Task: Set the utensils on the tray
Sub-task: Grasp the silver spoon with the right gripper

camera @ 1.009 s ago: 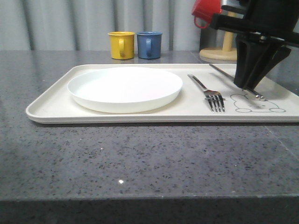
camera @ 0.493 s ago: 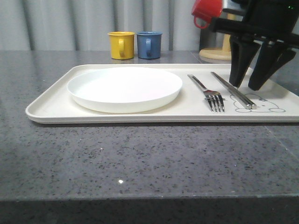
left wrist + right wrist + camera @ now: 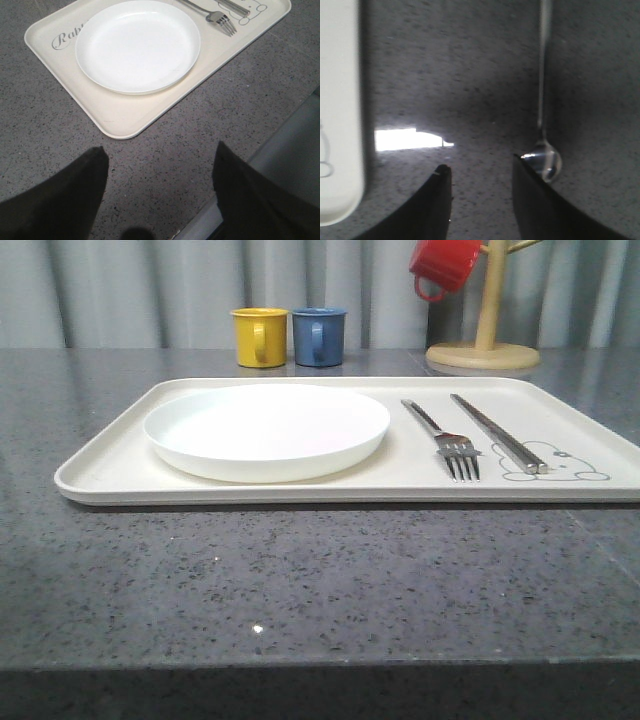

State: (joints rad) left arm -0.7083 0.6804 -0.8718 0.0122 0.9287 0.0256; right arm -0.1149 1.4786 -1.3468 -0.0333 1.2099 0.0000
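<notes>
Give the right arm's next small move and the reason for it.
Probably shift the right gripper sideways over the spoon and lower to grasp it. The plate, fork and chopsticks already lie on the tray; the spoon rests on the counter beside it, and the jaws are open and empty.

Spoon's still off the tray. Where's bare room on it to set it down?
Freest strip on the tray: right of the chopsticks, over the bunny print, out to the right rim. Narrow gap between plate and fork. Fork and chopsticks sit close together; the plate fills the left half. The spoon lies on the counter.
</notes>
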